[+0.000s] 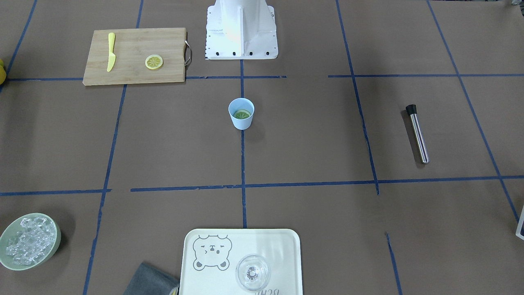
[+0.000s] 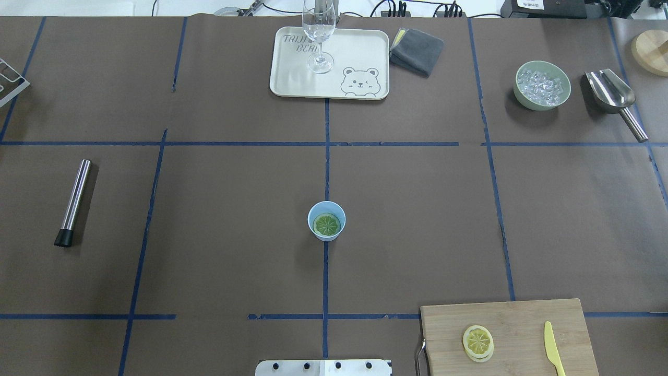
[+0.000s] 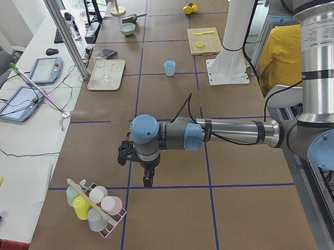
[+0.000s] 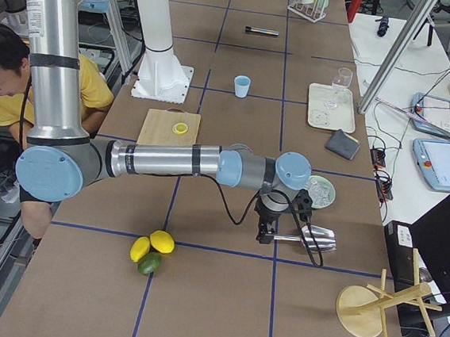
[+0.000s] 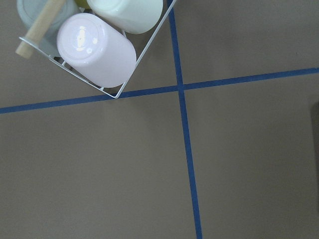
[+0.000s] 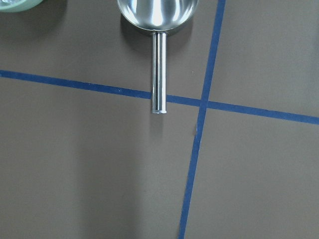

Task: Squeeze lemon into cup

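Note:
The light blue cup [image 1: 241, 119] stands at the table's middle on a blue tape line; it also shows in the overhead view [image 2: 326, 233]. One lime slice [image 2: 326, 224] lies flat inside it. A lemon slice [image 2: 478, 342] lies on the wooden cutting board [image 2: 522, 318]. My left gripper [image 3: 149, 179] hangs over the table's left end beside a rack of cups, far from the cup. My right gripper [image 4: 264, 234] hangs over the right end by the steel scoop. Each shows only in a side view, and both are open.
A yellow knife [image 2: 552, 355] lies on the board. A steel muddler [image 2: 73, 201] lies at left. A tray [image 2: 360, 52] holds a clear glass [image 2: 318, 31]. There are also a grey cloth [image 2: 417, 49], an ice bowl [image 2: 541, 85], a scoop [image 6: 157, 30] and a cup rack [image 5: 99, 45].

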Motion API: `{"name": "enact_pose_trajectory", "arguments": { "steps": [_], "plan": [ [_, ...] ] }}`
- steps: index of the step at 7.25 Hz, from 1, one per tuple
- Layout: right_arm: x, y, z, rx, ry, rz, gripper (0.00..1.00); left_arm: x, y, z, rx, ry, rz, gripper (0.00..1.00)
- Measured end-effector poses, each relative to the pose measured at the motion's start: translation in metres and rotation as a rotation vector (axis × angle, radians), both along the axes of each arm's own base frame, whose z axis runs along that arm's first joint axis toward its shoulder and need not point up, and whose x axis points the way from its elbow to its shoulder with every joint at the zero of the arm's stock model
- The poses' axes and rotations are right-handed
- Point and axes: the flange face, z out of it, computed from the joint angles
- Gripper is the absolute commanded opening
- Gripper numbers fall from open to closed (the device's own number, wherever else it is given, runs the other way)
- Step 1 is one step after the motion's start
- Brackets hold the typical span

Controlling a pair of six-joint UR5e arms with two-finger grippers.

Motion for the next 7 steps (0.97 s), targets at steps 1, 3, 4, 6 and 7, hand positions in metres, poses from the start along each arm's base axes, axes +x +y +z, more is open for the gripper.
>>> {"name": "enact_pose_trajectory", "arguments": {
  "steps": [1,3,4,6,7],
  "plan": [
    [-0.001,0.0,0.0,0.0,0.001,-0.002,1.0,0.008,0.019,0.008,0.009,0.003,-0.012,1.0],
    [-0.002,0.0,0.0,0.0,0.001,-0.004,1.0,0.011,0.047,0.009,0.022,0.008,-0.037,1.0],
    [-0.003,0.0,0.001,0.0,0.0,-0.005,1.0,0.011,0.051,0.008,0.029,0.009,-0.04,1.0],
    [-0.003,0.0,0.001,-0.002,-0.002,-0.005,1.0,0.011,0.048,0.006,0.033,0.015,-0.04,1.0],
    [-0.003,0.0,0.001,-0.002,-0.002,-0.004,1.0,0.013,0.044,0.008,0.021,0.015,-0.035,1.0]
  ]
}}
